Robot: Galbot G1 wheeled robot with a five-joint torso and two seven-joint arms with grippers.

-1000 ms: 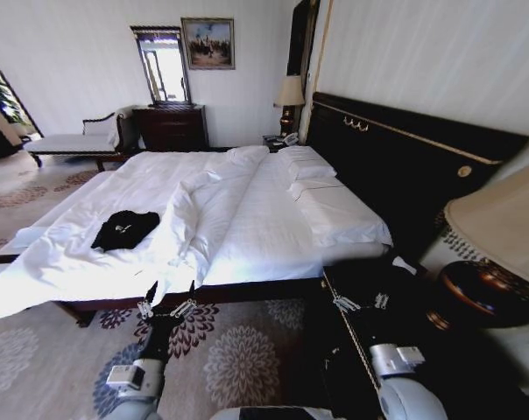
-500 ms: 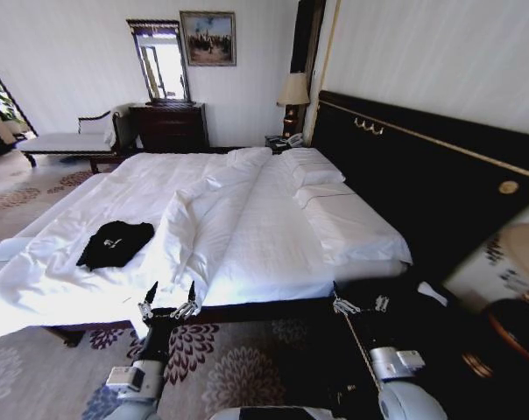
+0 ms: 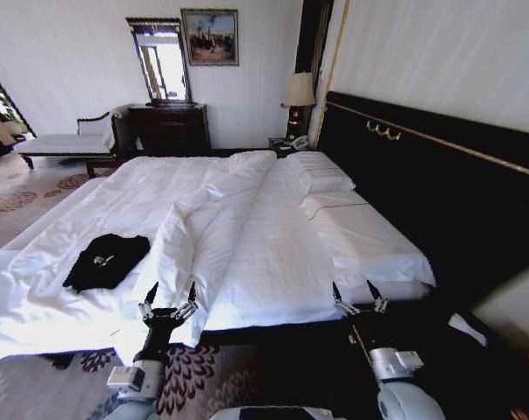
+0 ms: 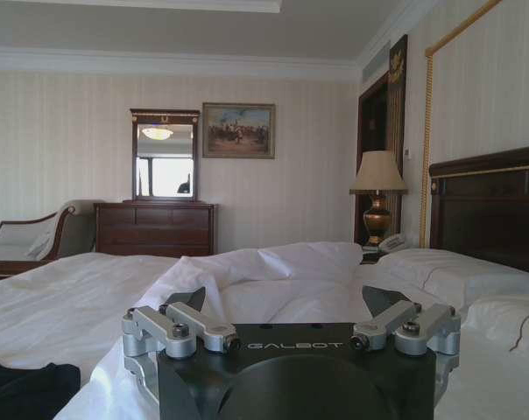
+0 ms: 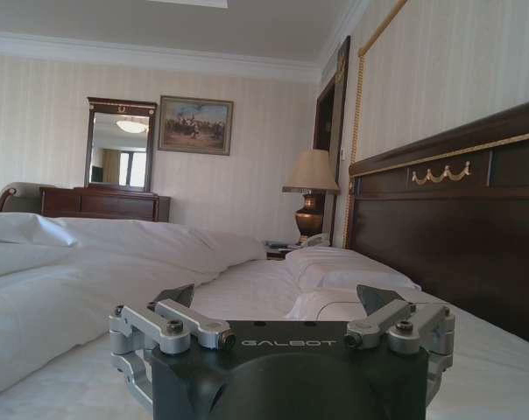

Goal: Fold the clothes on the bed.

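The bed [image 3: 273,245] spans the scene, nearer and more square-on than a second ago, so the robot is closing in. The black T-shirt [image 3: 105,260] lies crumpled, unfolded, near-left on the sheets. The left gripper [image 3: 168,296] and right gripper [image 3: 359,293] hover at the near edge, fingers apart, empty. The left wrist view catches the shirt's edge [image 4: 28,392].

A framed painting [image 3: 209,37] hangs beside a mirror [image 3: 163,59] above a dark dresser [image 3: 169,129].
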